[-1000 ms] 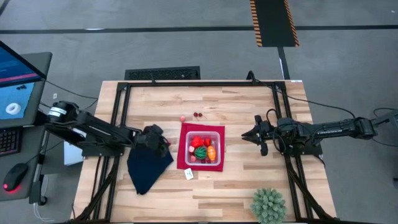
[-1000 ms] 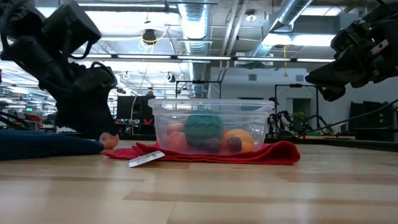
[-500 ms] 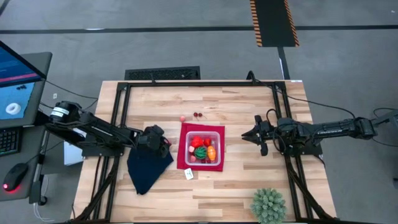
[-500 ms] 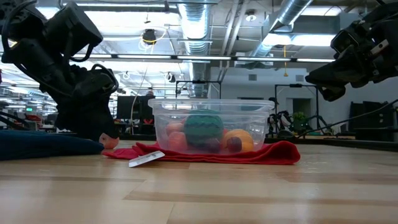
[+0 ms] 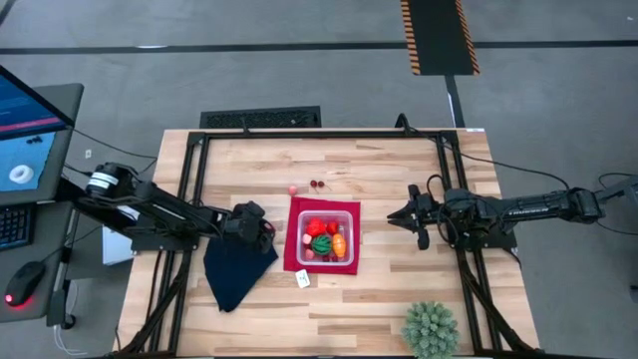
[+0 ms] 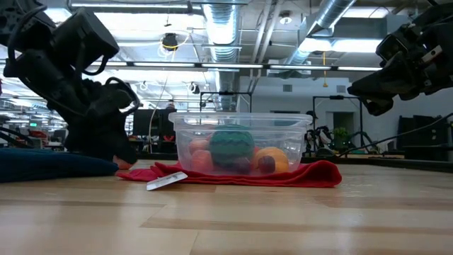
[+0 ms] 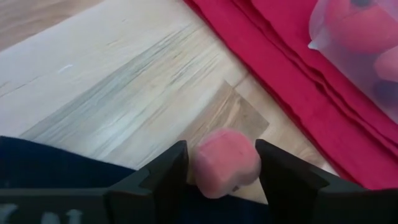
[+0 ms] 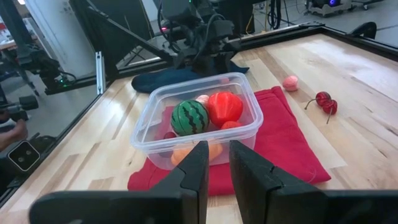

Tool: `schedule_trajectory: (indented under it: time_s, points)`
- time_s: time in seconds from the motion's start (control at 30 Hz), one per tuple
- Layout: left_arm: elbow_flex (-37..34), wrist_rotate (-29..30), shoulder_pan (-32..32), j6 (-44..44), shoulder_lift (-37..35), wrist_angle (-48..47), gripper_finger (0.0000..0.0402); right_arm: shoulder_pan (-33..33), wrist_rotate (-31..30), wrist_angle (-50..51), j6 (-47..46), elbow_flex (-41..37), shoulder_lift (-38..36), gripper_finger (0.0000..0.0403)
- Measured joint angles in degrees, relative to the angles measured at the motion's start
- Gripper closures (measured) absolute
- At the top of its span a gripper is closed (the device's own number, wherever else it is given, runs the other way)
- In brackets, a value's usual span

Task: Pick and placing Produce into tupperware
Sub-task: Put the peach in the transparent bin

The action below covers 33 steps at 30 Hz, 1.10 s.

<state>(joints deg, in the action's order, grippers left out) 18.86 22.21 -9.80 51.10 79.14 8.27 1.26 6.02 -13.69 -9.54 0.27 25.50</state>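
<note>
A small pink produce piece [image 7: 225,163] lies on the wood beside the navy cloth's edge, between the fingers of my left gripper [image 5: 261,231]. My left gripper is also in the low view [image 6: 117,152]. The clear tupperware [image 5: 328,237] stands on a red mat [image 5: 295,261]. It holds a green striped ball [image 8: 189,117] and red and orange pieces. Another pink piece [image 5: 292,188] and dark red cherries [image 5: 317,183] lie on the table beyond the mat. My right gripper [image 5: 391,216] hovers right of the tupperware, its fingers a narrow gap apart and holding nothing. My left gripper has the pink piece pinched between its two fingers, one on each opposite side [image 7: 254,163]. The fingers slant down at it from the table's left side. The piece sits low between them, on the table at the navy cloth's edge.
A crumpled navy cloth [image 5: 237,267] lies under and near my left gripper. A white tag [image 5: 303,279] lies at the mat's near corner. A spiky green plant ball [image 5: 431,329] sits at the near right edge. Bare wood lies right of the mat.
My left gripper has sunk a little onto the pink piece, which now shows less under it in the low view. The piece has stayed on the table.
</note>
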Motion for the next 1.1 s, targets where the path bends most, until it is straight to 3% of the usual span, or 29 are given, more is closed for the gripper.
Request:
schedule_trajectory:
  time_s: [0.3,0.67,1.1]
  points:
    - [0.01,0.46,-0.48,0.23,1.20,1.91,0.0259,0.00,0.00,-0.02,0.00,0.00,-0.02,0.0315]
    - [1.78,-1.56,-0.52,-5.22,0.02,3.00,0.0262,0.00,-0.01,-0.01,0.01,-0.01,-0.01,0.0315]
    - [7.05,1.27,-0.57,-12.96,-1.04,1.43,0.0262,0.01,-0.01,0.00,0.01,0.00,-0.02,0.0315]
